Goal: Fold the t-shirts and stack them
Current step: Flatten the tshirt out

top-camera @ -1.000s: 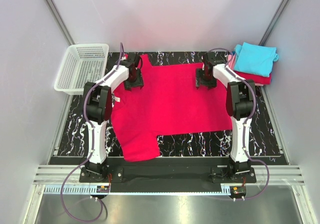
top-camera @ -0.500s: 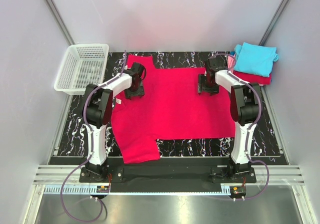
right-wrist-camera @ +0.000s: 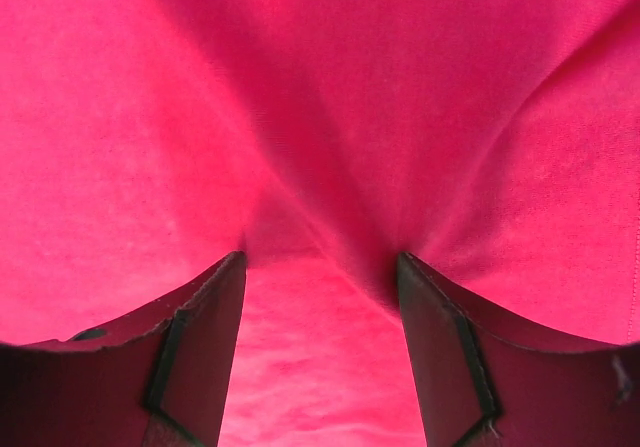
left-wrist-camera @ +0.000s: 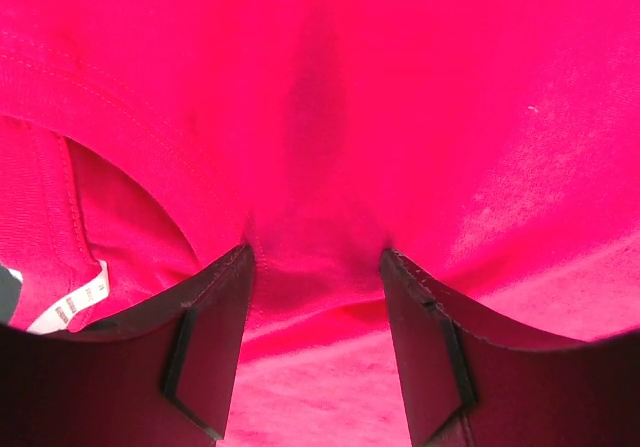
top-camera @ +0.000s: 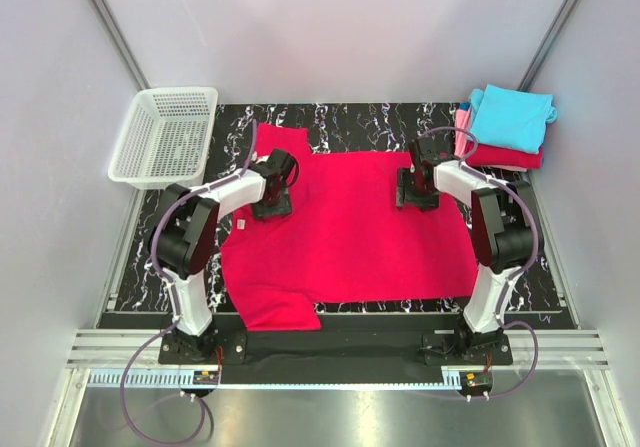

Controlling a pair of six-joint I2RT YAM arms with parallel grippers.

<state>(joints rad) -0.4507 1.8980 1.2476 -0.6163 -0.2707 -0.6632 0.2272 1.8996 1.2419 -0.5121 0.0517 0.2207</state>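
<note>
- Dragging: left claw (left-wrist-camera: 315,259) and right claw (right-wrist-camera: 320,260) each pressed, part open, on the crimson-red short-sleeved cloth t-shirt (top-camera: 350,232).
- Shirt spread flat on black marbled surface (top-camera: 370,117).
- Best to carry both claws level, in step, so fold lands straight.

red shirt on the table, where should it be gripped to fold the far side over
Probably pinch from above near the far long edge, at two spaced spots: the crimson t-shirt lies flat, collar to the left, so no edge can be got under. The left gripper and right gripper each press on the cloth with fingers apart.
</note>
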